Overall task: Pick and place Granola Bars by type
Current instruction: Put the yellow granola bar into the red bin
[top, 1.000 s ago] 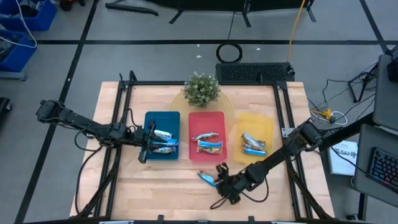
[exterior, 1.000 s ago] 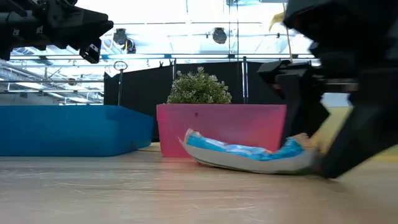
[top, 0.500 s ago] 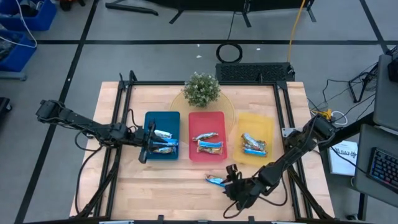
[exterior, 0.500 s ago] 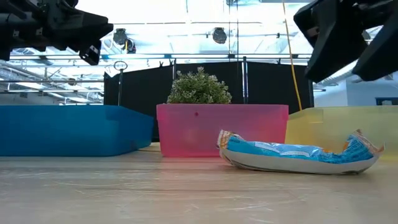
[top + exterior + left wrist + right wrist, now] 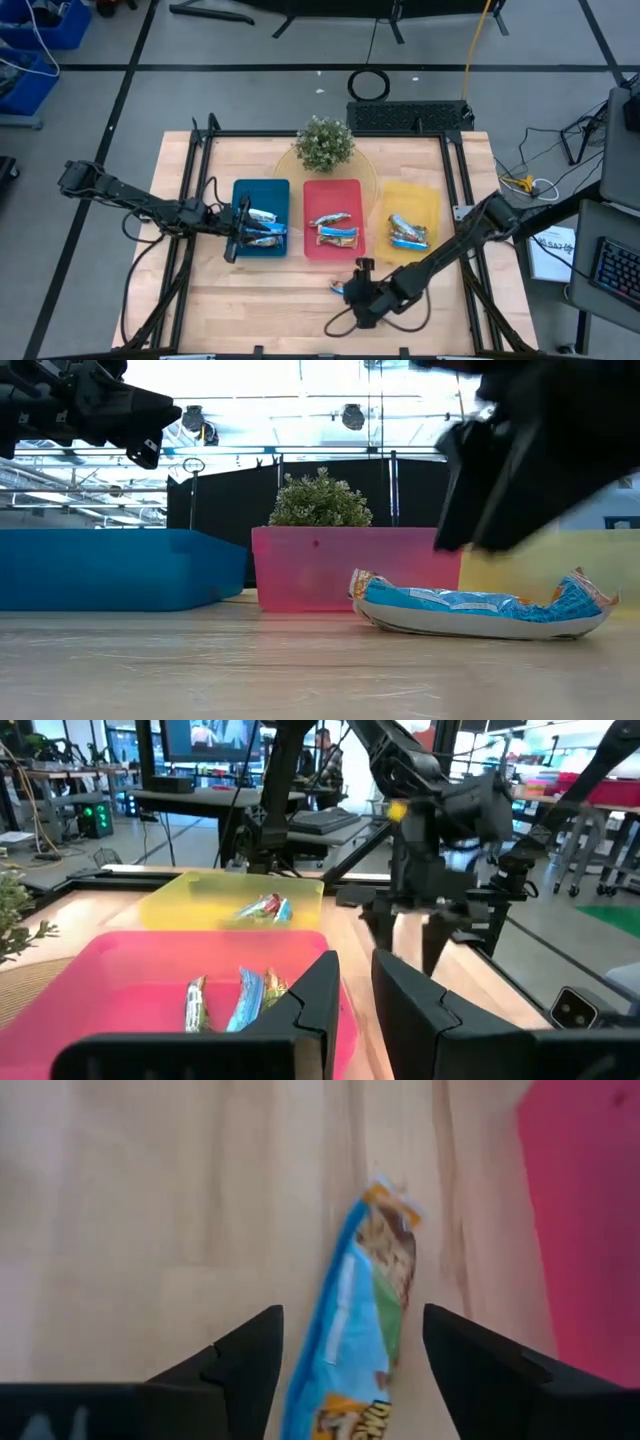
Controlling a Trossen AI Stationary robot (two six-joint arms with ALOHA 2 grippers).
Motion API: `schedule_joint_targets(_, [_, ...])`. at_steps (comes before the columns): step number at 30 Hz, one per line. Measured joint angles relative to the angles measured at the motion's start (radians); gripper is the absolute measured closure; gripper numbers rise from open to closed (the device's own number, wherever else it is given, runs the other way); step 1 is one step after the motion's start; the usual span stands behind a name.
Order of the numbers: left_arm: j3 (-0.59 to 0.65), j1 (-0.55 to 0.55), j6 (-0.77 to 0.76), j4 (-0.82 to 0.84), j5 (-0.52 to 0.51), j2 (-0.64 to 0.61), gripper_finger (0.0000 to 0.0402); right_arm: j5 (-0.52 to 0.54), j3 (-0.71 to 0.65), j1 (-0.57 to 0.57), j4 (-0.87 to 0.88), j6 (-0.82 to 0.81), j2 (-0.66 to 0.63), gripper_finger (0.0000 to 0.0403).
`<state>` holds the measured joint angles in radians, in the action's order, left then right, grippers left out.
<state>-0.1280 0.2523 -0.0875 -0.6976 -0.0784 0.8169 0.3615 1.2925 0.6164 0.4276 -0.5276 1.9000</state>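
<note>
One bar [image 5: 480, 610] is lying loose on the worktop [image 5: 280, 300], just in front of the red tray [image 5: 332, 190] and near the yellow tray [image 5: 425, 195]; the other bars are already sitting in the blue tray [image 5: 245, 195], the red one and the yellow one. In the right wrist view the loose bar [image 5: 360, 1340] is showing a blue and white wrapper with a green patch and oats printed on it.

It is looking light and thin, with a shiny crinkled film that will probably slip and crumple a little under pressure (the flared, crimped ends are floppy and poor places to hold). The best grip is likely across the narrow middle, where the bar inside is stiffening the wrapper.

The right end effector [image 5: 345, 1370] is hovering low over the bar, its fingers spread wide and empty, one on each long side of the wrapper, so the gap is lining up across the bar's width. The right arm is reaching from the worktop's right edge, stretched low and diagonal toward the front centre [image 5: 362, 295].

The left end effector [image 5: 238, 232] is waiting over the blue tray with the arm extended from the left edge; its fingers are standing slightly apart and holding nothing.
</note>
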Motion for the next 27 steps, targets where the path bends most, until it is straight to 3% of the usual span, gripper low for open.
schedule_joint_targets(9, [0.0,0.0,0.005,-0.001,-0.001,0.0,0.033,-0.05,0.034,-0.047,0.093,0.036,0.093,0.0161])
schedule_joint_targets(15, [0.0,0.0,0.005,-0.001,-0.001,0.0,0.033,-0.045,0.036,-0.047,0.101,0.058,0.107,0.0181])
schedule_joint_targets(19, [0.0,0.0,0.005,-0.002,-0.001,0.0,0.033,-0.048,0.034,-0.047,0.091,0.07,0.102,0.0221])
schedule_joint_targets(27, [0.0,0.0,0.026,-0.002,0.0,0.0,0.033,0.005,0.03,-0.049,0.056,0.165,0.065,0.0344])
